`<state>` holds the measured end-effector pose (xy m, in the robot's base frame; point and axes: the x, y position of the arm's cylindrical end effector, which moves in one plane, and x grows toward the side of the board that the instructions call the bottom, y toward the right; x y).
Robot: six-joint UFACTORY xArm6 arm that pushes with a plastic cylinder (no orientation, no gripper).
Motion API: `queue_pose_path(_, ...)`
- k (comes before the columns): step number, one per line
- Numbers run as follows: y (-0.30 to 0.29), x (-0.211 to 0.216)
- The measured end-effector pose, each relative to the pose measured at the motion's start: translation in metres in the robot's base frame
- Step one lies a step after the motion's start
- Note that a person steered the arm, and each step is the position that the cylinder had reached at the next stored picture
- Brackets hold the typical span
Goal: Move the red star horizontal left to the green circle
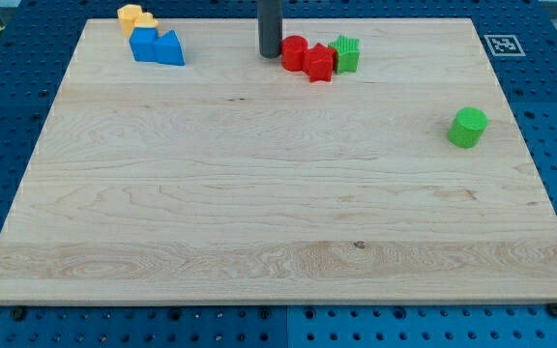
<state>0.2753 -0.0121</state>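
Observation:
The red star point(320, 64) lies near the view's top, between a red cylinder point(294, 51) on its left and a green star-shaped block point(346, 53) on its right, all touching. My tip point(269, 54) stands against the red cylinder's left side. The green circle point(468, 127) sits alone at the view's right, lower than the red star.
Two blue blocks point(157, 46) and two orange blocks point(135, 17) sit together at the view's top left. A tag marker point(502, 44) lies off the board's top right corner. The wooden board point(259, 213) has blue perforated table around it.

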Motion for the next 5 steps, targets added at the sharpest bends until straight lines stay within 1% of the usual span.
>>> queue_pose_path(1, 0.008, 0.021)
queue_pose_path(3, 0.025, 0.022)
queue_pose_path(5, 0.072, 0.022)
